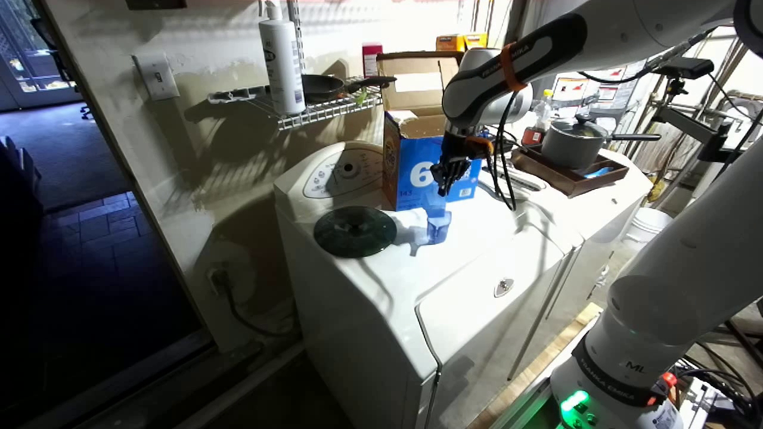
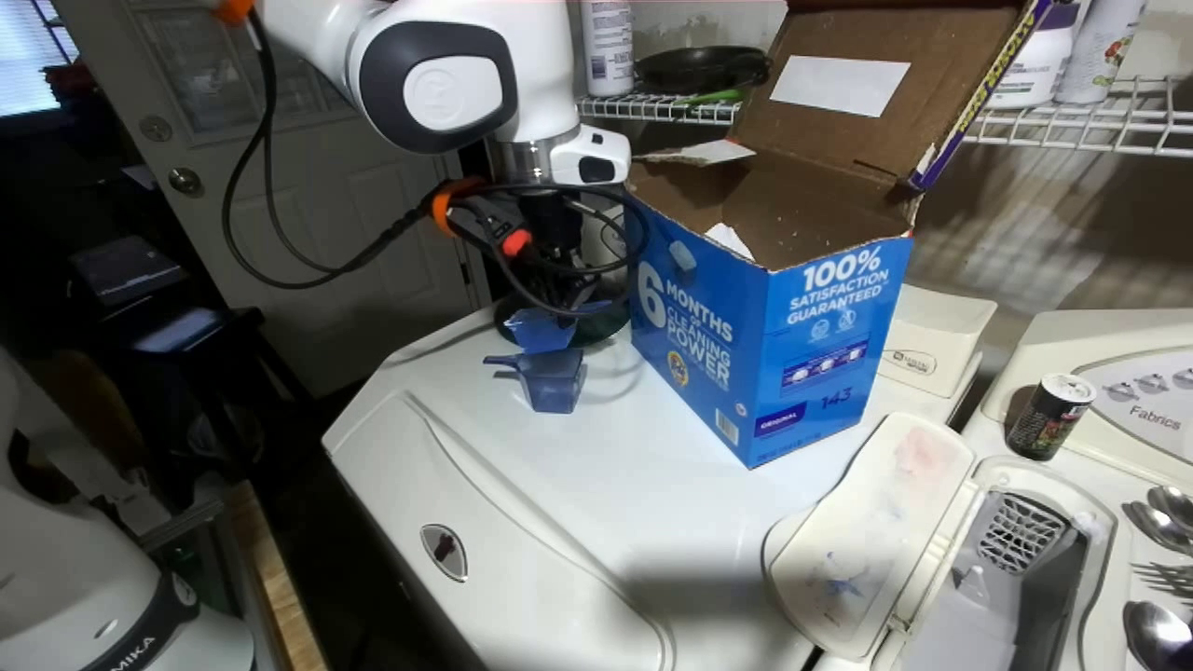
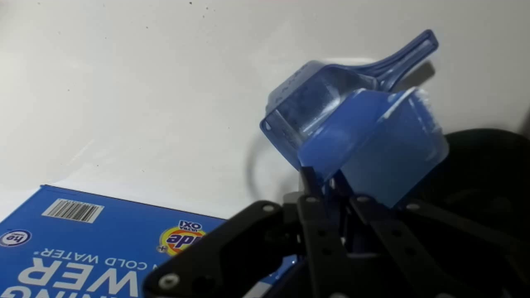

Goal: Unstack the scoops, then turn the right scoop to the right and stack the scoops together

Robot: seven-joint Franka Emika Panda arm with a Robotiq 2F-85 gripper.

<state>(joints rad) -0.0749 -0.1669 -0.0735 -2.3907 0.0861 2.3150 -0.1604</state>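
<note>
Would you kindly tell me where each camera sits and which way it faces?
An exterior view: raised, facing down over a white appliance; arm shows, base lower right.
An exterior view: raised, facing a blue box and door; arm shows, base lower left.
Wrist view: on the arm, facing down at scoops; gripper shows.
Both exterior views share appliance, box and arm.

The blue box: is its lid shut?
No, in both exterior views the lid stands raised, leaving the box open on top.
</note>
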